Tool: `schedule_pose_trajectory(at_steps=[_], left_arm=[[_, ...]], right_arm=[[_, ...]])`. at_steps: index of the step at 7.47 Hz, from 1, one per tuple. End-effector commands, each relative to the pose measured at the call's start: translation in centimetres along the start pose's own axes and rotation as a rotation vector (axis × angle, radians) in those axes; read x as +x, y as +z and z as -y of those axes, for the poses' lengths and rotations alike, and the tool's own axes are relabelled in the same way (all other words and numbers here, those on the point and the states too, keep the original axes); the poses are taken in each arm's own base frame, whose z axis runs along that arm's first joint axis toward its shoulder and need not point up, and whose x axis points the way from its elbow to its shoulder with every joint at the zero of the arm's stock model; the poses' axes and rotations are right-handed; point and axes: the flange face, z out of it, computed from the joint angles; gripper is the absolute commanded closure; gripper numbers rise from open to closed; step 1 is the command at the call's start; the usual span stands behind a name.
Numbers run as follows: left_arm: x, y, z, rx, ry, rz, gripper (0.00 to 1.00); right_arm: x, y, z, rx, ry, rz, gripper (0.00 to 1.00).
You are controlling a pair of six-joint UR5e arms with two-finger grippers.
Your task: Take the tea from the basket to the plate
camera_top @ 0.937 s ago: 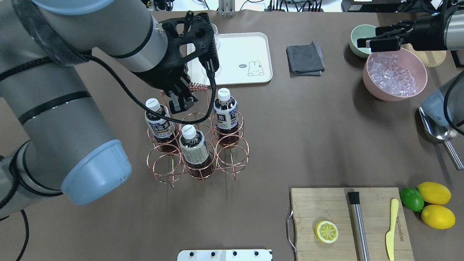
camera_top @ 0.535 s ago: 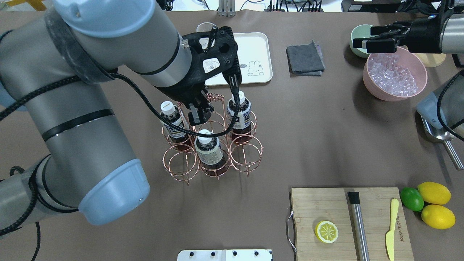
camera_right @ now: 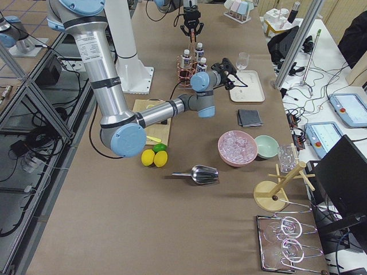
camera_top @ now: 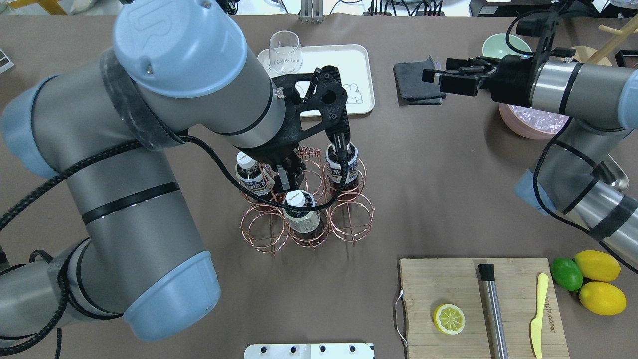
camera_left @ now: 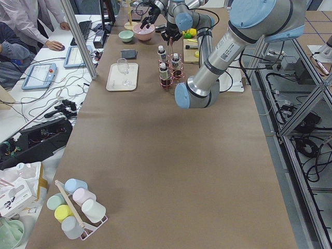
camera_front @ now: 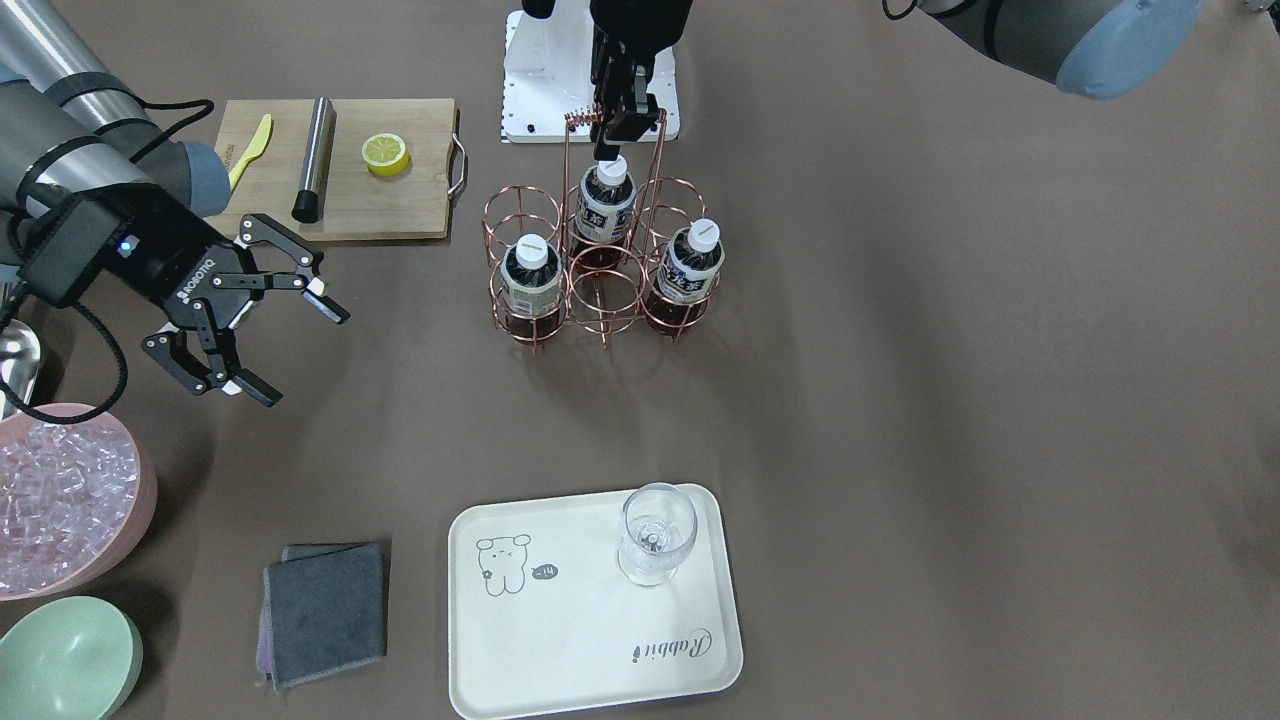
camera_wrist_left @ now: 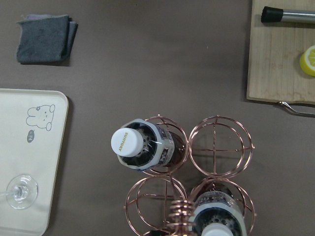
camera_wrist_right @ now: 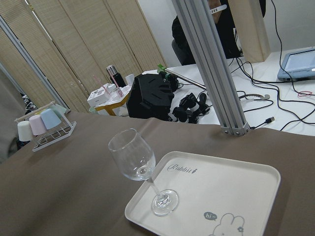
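Note:
The copper wire basket (camera_top: pixel 351 224) (camera_front: pixel 523 187) stands mid-table with three tea bottles (camera_top: pixel 300 212) (camera_front: pixel 530 275) in its rings. My left gripper (camera_top: pixel 286 174) (camera_front: pixel 620 112) is shut on the basket's coiled top handle, right above the middle bottle. From the left wrist view I look down on two tea bottles (camera_wrist_left: pixel 138 147) and an empty ring (camera_wrist_left: pixel 215 150). Farther back lies the cream plate (camera_top: pixel 324 65) (camera_front: pixel 560 640) (camera_wrist_right: pixel 226 191), with a stemmed glass (camera_top: pixel 285 50) (camera_wrist_right: pixel 135 157) on it. My right gripper (camera_top: pixel 431 80) (camera_front: pixel 300 355) hangs open and empty over bare table between a grey cloth and the cutting board.
The grey cloth (camera_top: pixel 416 87) lies right of the plate. A pink bowl of ice (camera_top: pixel 528 122), a green bowl (camera_top: pixel 498 47) and a metal scoop (camera_top: pixel 615 174) are far right. A cutting board (camera_top: pixel 448 289) with a lemon half, steel rod and knife sits near right.
The basket with its bottles has shifted a little right along with my left gripper. My right arm has swung left from over the ice bowl to over bare table between the grey cloth and the cutting board.

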Motion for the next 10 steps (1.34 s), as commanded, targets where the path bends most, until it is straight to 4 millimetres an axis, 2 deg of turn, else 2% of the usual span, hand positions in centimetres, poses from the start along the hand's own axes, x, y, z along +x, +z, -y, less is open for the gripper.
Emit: schedule_pose_trajectory(at_steps=[1, 3, 4, 6, 10], left_arm=[[0.0, 0.3, -0.3, -0.005, 0.003, 0.002, 1.00], [0.0, 0.3, -0.3, -0.005, 0.003, 0.002, 1.00], [0.0, 0.4, -0.3, -0.008, 0.002, 0.001, 1.00], [0.1, 0.8, -0.5, -0.012, 0.005, 0.003, 1.00], [0.1, 1.0, -0.7, -0.015, 0.003, 0.002, 1.00]], right_arm=[[-4.2, 3.4, -2.2, 0.013, -0.043, 0.018, 0.00], [-8.0, 3.1, 0.3, -0.021, -0.095, -0.018, 0.00], [-8.2, 3.1, 0.4, -0.018, -0.132, -0.016, 0.00], [-11.1, 4.6, -1.2, -0.006, -0.159, -0.001, 0.00], [-15.9, 7.9, -6.4, -0.015, -0.184, -0.041, 0.00]])
